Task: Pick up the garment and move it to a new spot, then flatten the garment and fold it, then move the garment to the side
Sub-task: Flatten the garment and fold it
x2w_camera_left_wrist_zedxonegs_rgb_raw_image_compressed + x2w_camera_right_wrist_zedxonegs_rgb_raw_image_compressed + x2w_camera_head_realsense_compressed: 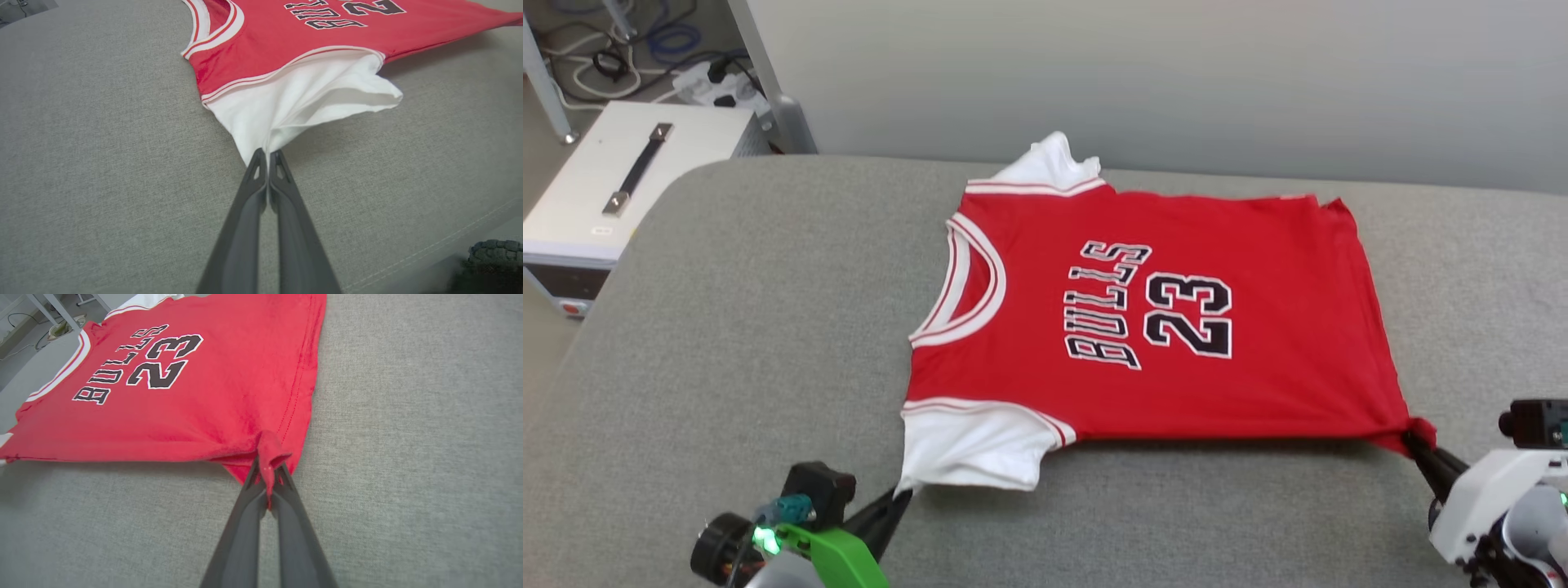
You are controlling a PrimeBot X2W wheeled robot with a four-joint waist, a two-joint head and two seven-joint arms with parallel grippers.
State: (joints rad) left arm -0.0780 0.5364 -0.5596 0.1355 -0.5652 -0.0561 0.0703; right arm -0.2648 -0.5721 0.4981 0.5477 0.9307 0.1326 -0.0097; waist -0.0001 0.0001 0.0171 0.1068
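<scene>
Found the garment (1168, 384) spread chest-up on the grey padded surface (727, 327), across its middle and right part, close to the far edge. Read the collar (964, 286) toward the surface's left edge and the hem (1368, 286) toward its right edge, with black "BULLS" and "23" lying sideways. Noted the far white sleeve (1049, 163) bunched up by the far edge.

Caught the left gripper (900, 494) (267, 157) by the surface's near edge, pressed together on the tip of the near white sleeve (972, 445), with the cloth drawn to a point there. Caught the right gripper (1413, 441) (267, 473) toward the near right corner, clamped tight on the hem's near corner, with a red tab of fabric poking out between the fingers. Saw the near side seam pulled straight between the two grips, with shadow beneath it.

Spotted a white box (629, 180) with a dark handle past the far left corner, and cables (605, 57) beyond it.
</scene>
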